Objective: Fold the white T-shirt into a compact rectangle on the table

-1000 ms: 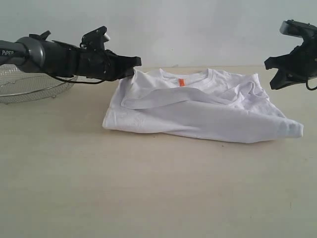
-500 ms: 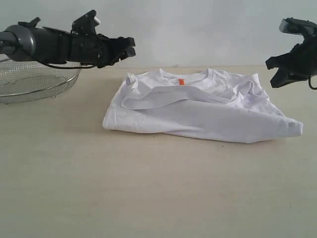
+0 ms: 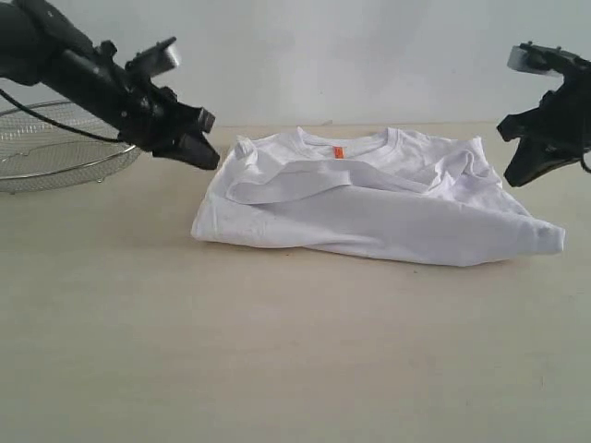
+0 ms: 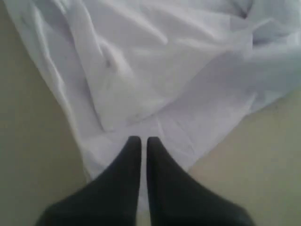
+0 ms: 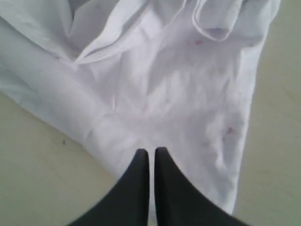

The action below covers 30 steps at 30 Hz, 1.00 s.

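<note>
Lying roughly folded on the tabletop (image 3: pixel 277 360), with left fingers (image 3: pixel 198 152) clenched empty just beside one shoulder of the shirt (image 3: pixel 369 217) and right fingers (image 3: pixel 519 171) clenched empty near its opposite edge.

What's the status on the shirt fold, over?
Left end effector shut, empty; right end effector same. White T-shirt partly folded, rumpled, on table. Basket well aside.
</note>
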### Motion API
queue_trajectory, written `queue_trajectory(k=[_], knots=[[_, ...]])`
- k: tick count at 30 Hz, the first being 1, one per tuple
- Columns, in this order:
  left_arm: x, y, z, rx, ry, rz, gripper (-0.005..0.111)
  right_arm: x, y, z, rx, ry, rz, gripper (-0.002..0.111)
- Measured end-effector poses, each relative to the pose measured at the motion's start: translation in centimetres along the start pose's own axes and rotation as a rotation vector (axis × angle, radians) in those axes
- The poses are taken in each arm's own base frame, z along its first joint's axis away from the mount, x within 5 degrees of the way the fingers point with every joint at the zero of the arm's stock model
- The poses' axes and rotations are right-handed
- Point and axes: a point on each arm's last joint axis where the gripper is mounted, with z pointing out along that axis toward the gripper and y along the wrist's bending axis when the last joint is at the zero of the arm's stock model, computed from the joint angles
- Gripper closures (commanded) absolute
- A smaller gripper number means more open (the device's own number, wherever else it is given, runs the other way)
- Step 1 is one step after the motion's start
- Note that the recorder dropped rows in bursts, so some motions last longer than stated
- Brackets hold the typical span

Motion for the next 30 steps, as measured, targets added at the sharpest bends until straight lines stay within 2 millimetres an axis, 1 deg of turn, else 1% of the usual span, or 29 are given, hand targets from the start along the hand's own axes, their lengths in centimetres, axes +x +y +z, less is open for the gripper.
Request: queue_trajectory(k=[1,2,4,5,7,9,10,11,13,16,19,21,23,26,30], knots=[[0.5,0.0,0.5,-0.004,0.014,-0.005,0.102,0.0,0.3,0.5,0.000,0.006,-0.006,0.109],[1.2,-0.2,1.5,-0.020,0.023,-0.011,0.102,0.1,0.8,1.5,0.009,0.005,-0.011,0.109],[1.7,-0.3,2.6,-0.030,0.020,-0.027,0.102,0.5,1.4,2.9,0.018,0.006,-0.008,0.109],[1.9,-0.3,3.0,-0.026,0.027,-0.031,0.102,0.7,1.5,3.2,0.019,0.010,-0.002,0.109],[2.7,-0.1,5.0,-0.017,0.066,-0.043,0.102,0.8,1.7,4.0,0.024,0.011,0.004,0.109],[3.6,0.1,6.8,-0.022,0.094,-0.085,0.102,0.5,2.7,4.4,0.023,0.008,-0.019,0.109],[3.7,0.3,7.2,-0.028,0.095,-0.105,0.102,0.3,3.3,4.7,0.025,0.005,-0.035,0.109],[3.8,0.5,7.4,-0.038,0.095,-0.127,0.102,0.1,3.9,4.9,0.038,0.002,-0.049,0.109],[4.1,0.9,7.3,-0.086,0.123,-0.155,0.102,-0.1,4.2,5.2,0.083,0.005,-0.038,0.109],[4.2,1.2,7.2,-0.136,0.148,-0.178,0.102,0.3,3.3,5.1,0.176,0.047,-0.022,0.109],[4.2,1.2,7.2,-0.145,0.152,-0.181,0.102,0.6,2.9,5.5,0.197,0.080,-0.018,0.109],[4.2,1.3,7.1,-0.146,0.153,-0.178,0.102,0.8,2.7,6.3,0.193,0.105,-0.011,0.109],[4.2,1.3,7.1,-0.147,0.157,-0.177,0.102,1.2,2.2,7.6,0.187,0.139,0.000,0.109],[4.3,2.0,6.6,-0.146,0.162,-0.195,0.102,1.7,1.6,9.2,0.194,0.185,0.018,0.109],[4.4,2.4,6.3,-0.146,0.168,-0.209,0.102,1.7,0.9,9.0,0.270,0.189,0.025,0.109]])
